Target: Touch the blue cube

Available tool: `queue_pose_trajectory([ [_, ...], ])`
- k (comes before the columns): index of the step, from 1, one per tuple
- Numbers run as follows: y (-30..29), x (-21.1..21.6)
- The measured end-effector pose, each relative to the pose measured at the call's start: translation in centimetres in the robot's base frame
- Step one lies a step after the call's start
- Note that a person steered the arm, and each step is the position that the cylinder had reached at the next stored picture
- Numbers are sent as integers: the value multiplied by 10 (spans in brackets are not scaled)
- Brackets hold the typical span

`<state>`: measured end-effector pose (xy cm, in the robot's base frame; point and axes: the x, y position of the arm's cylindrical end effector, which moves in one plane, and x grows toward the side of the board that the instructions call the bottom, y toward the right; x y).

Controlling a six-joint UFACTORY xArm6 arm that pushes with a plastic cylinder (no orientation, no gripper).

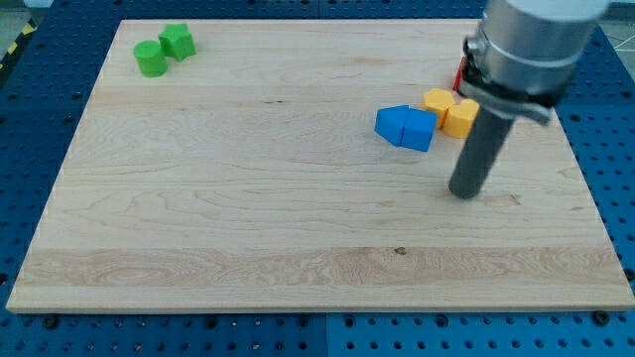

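Two blue blocks lie touching right of the board's middle: a blue cube (394,123) on the right and a blue block (420,130) pressed against its left side. My tip (464,192) rests on the board below and to the right of them, apart from both. The dark rod rises from it to the arm's grey body at the view's top right.
Two yellow blocks (438,101) (459,116) sit just right of the blue ones, partly behind the rod. A red block (460,75) peeks out behind the arm. A green cylinder (151,59) and a green block (178,42) sit at the top left. The wooden board (248,218) lies on a blue perforated table.
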<state>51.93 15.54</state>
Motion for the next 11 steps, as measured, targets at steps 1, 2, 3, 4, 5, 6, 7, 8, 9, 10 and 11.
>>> queue_pose_trajectory([
  [1,-33,13],
  [2,-81,10],
  [3,-119,3],
  [4,-132,-16],
  [5,-119,-34],
  [6,-117,-38],
  [7,-106,-52],
  [8,-96,-55],
  [9,-70,-71],
  [10,-53,-80],
  [11,-50,-80],
])
